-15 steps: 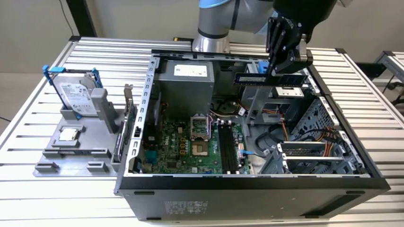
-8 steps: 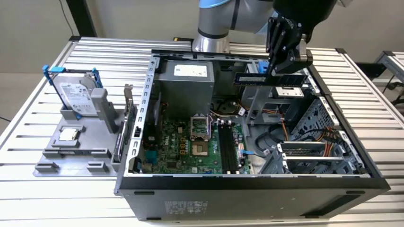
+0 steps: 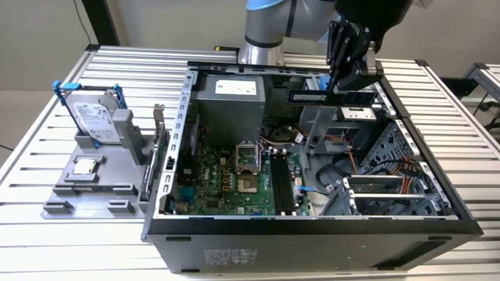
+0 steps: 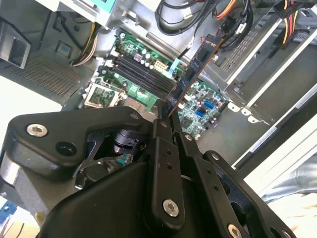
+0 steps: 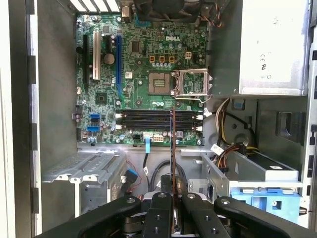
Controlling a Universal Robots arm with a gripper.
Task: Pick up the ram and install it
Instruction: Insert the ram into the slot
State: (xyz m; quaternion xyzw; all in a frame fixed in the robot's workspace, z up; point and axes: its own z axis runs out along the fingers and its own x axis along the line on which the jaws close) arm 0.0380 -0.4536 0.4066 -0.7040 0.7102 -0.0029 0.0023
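Observation:
My gripper (image 3: 338, 88) is shut on the ram (image 3: 310, 96), a narrow blue stick held above the back of the open computer case (image 3: 312, 225). In the second wrist view the ram (image 4: 198, 59) juts out from between the black fingers (image 4: 163, 130), over the green motherboard (image 4: 198, 106). The first wrist view has the ram (image 5: 173, 148) edge-on as a thin line rising from the gripper (image 5: 173, 193) and crossing the long black slots (image 5: 148, 119). Those slots (image 3: 281, 181) lie on the motherboard (image 3: 222, 184), well below the ram.
A grey power supply (image 3: 230, 102) stands at the case's back, a metal drive cage (image 3: 390, 193) at the exterior view's right, with cables (image 3: 348, 161) between them. The open processor socket (image 3: 246, 158) sits beside the slots. Outside the case, a grey fixture (image 3: 93, 187) holds a hard drive (image 3: 93, 120).

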